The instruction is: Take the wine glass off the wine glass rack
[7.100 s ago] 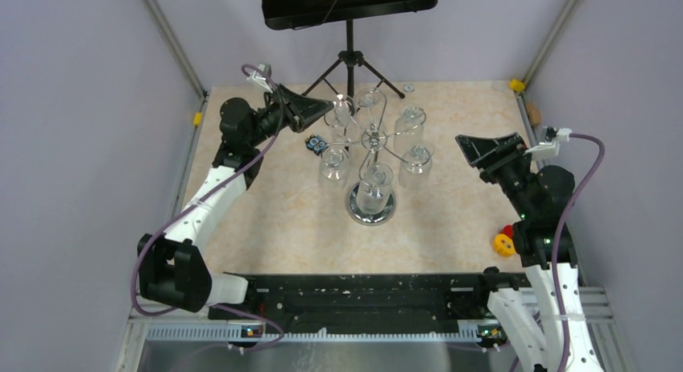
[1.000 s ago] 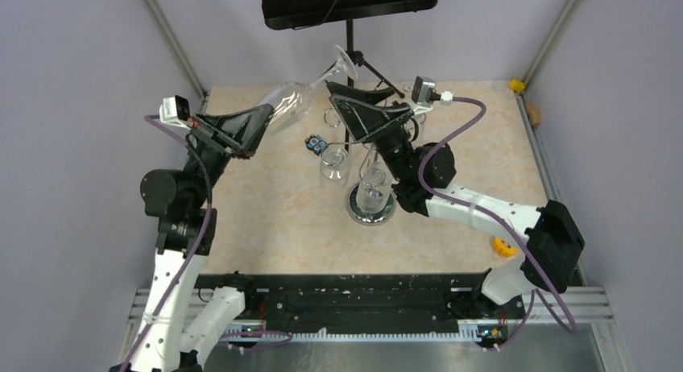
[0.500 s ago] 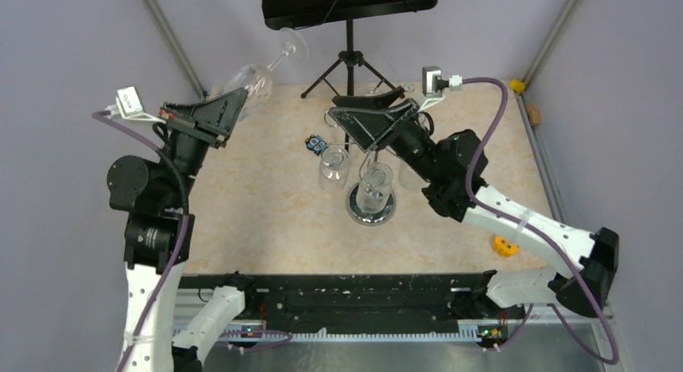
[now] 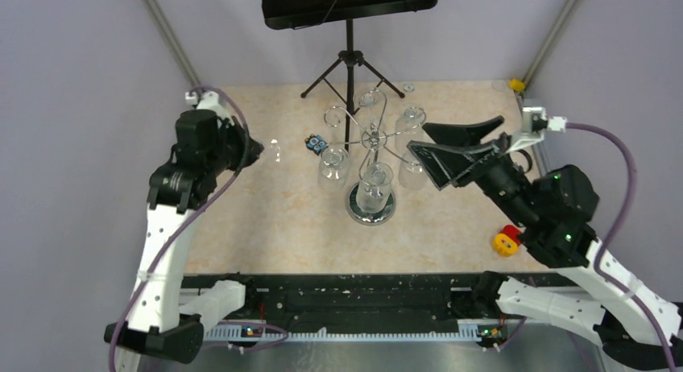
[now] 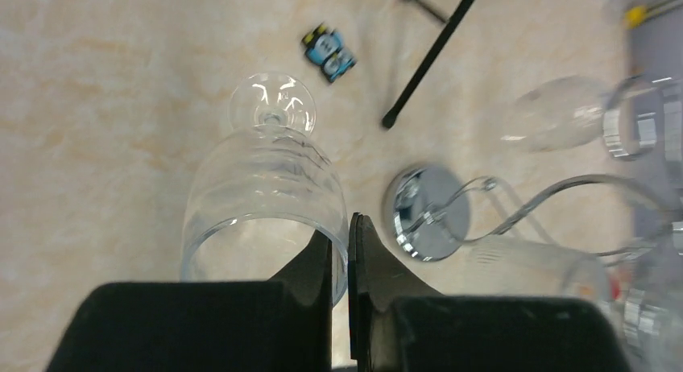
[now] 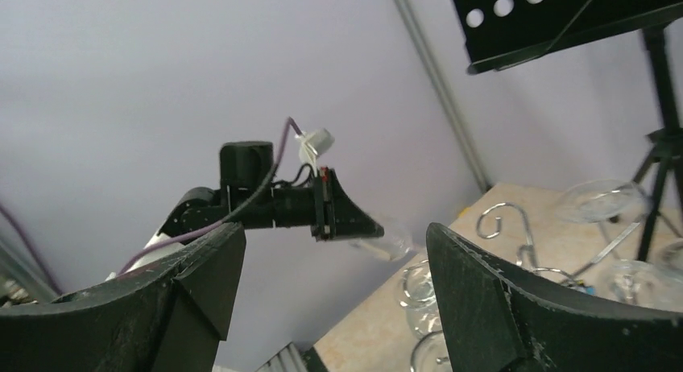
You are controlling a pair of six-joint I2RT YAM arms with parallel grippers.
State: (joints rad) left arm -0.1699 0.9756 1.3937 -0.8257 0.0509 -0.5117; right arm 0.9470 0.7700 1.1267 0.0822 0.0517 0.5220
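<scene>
**Glass position relative to jaws: off the rack, foot end leading**

The wine glass [image 5: 262, 175] hangs on no hook. It is in the air to the left of the wine glass rack [image 4: 372, 137], well apart from it and above the table [image 4: 274, 219].

The left gripper [image 5: 346, 255] grasps the glass, with its jaws clenched on the bowl wall at the rim.

Treat the long axis as running straight out from these jaws: rim at the fingers, foot at the far end. The right wrist view shows the glass tilted, with the foot lower than the rim and pointing toward the rack side.

Note that the left arm alone carries the glass. The right gripper [image 4: 419, 137] hovers just right of the rack with its jaws spread wide and nothing between them.

In all likelihood, the next move is a set-down. Bring the axis upright first, so the foot meets the table flat.
</scene>
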